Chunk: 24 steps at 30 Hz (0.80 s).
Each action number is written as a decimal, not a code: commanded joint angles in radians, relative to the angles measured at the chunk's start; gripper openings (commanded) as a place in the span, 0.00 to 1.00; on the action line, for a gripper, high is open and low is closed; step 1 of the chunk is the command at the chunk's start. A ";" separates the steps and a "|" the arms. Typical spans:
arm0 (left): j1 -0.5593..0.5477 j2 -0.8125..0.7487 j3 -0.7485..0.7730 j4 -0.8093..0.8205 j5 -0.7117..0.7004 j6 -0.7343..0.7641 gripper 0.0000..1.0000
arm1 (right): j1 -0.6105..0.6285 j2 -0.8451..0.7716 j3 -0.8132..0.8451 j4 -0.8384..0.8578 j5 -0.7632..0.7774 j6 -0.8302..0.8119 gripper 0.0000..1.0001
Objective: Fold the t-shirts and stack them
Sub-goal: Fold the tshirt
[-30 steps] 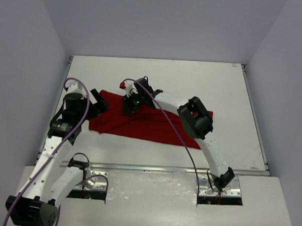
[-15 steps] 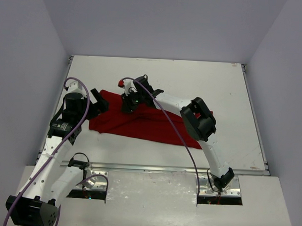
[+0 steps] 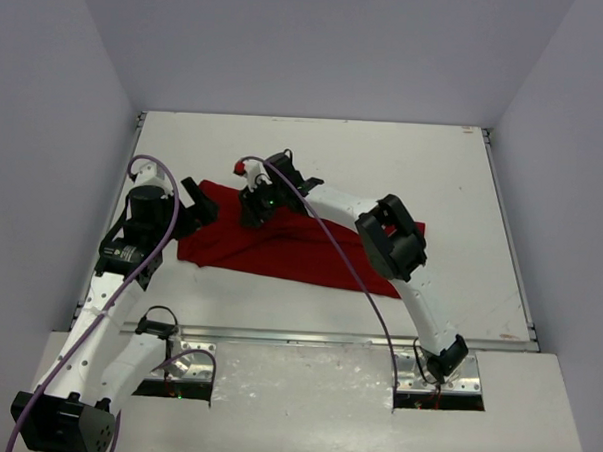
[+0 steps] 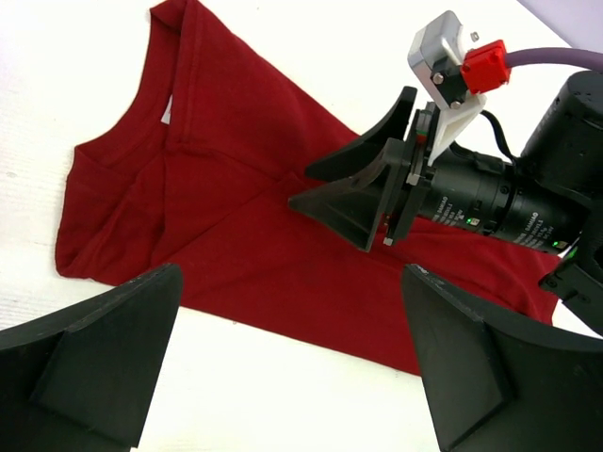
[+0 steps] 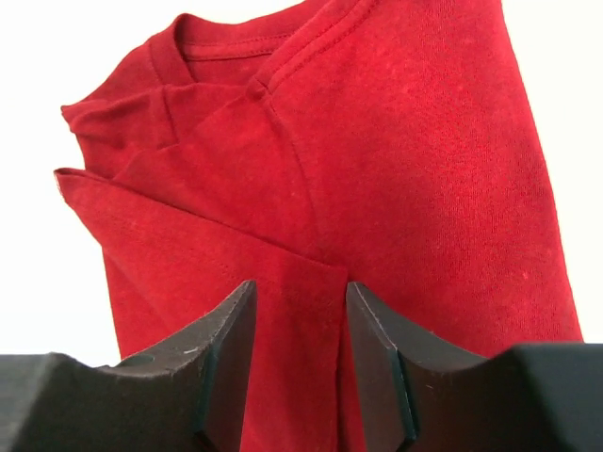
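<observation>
The deep-red t-shirt [image 3: 300, 254] lies spread and partly folded on the white table, collar end to the left. My right gripper [image 3: 250, 214] is low over its upper left part. In the right wrist view its fingers [image 5: 226, 358] stand a little apart, open, astride a folded edge of the shirt [image 5: 415, 141] just below the collar. My left gripper [image 3: 202, 204] is wide open and empty at the shirt's left end. The left wrist view shows bare table between its fingers [image 4: 94, 367], with the shirt [image 4: 217, 198] and the right gripper [image 4: 300, 188] beyond.
Grey walls close in the table [image 3: 384, 160] on the left, back and right. A metal rail [image 3: 327, 337] runs along its near edge. A purple cable [image 3: 321, 237] trails from the right wrist across the shirt.
My right gripper has risen slightly over the shirt and its elbow has shifted a little. The left arm and the shirt have not moved.
</observation>
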State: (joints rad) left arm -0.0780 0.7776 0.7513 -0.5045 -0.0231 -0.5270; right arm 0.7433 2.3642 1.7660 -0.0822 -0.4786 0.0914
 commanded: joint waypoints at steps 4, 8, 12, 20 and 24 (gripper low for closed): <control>0.007 -0.021 -0.010 0.041 0.008 0.015 1.00 | 0.007 0.030 0.049 -0.013 0.008 -0.013 0.46; 0.007 -0.021 -0.010 0.043 0.008 0.015 1.00 | 0.007 0.026 0.047 -0.014 -0.005 -0.010 0.39; 0.007 -0.021 -0.010 0.043 0.008 0.015 1.00 | 0.007 0.012 0.023 0.004 -0.012 -0.005 0.21; 0.007 -0.023 -0.010 0.044 0.009 0.015 1.00 | 0.007 -0.029 -0.034 0.056 -0.025 0.001 0.01; 0.007 -0.023 -0.010 0.044 0.009 0.012 1.00 | 0.014 -0.149 -0.149 0.143 -0.041 0.031 0.01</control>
State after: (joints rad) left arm -0.0780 0.7700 0.7429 -0.4980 -0.0204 -0.5270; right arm 0.7464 2.3528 1.6650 -0.0399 -0.4816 0.1005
